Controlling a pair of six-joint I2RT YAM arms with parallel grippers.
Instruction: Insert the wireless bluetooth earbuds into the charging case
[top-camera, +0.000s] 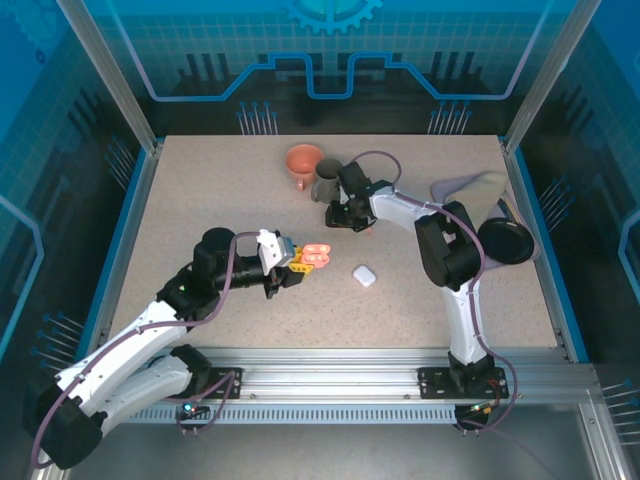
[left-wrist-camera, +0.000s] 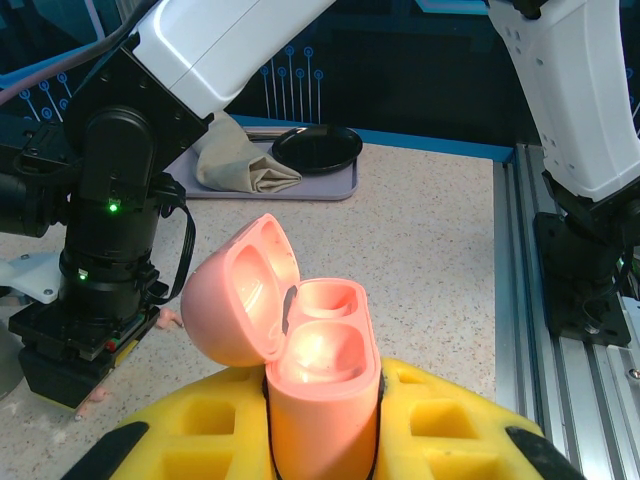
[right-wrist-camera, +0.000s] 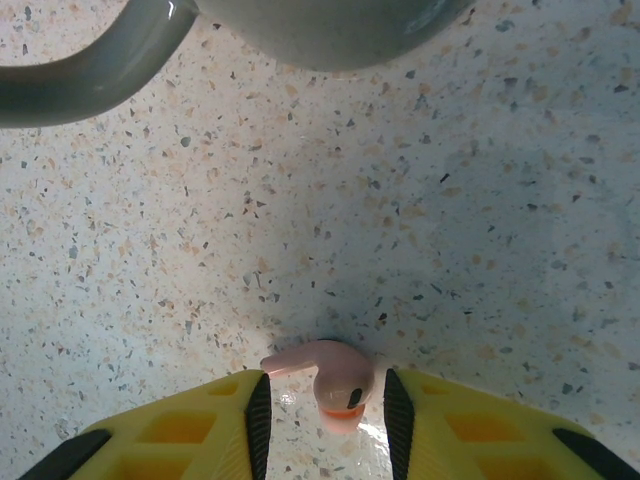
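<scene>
Early stage, I'd say: L gripper (top-camera: 288, 262) is clamped on the open pink case (left-wrist-camera: 320, 365), lid tipped back, both wells empty. R gripper (right-wrist-camera: 325, 405) is down by the mug (right-wrist-camera: 320, 25), jaws close either side of a pink bud (right-wrist-camera: 335, 378) lying on the table (right-wrist-camera: 150, 250); can't tell if it's actually pinched. So 0 buds seated as far as shown, and the white case (top-camera: 364, 275) looks shut, betw. the arms.
</scene>
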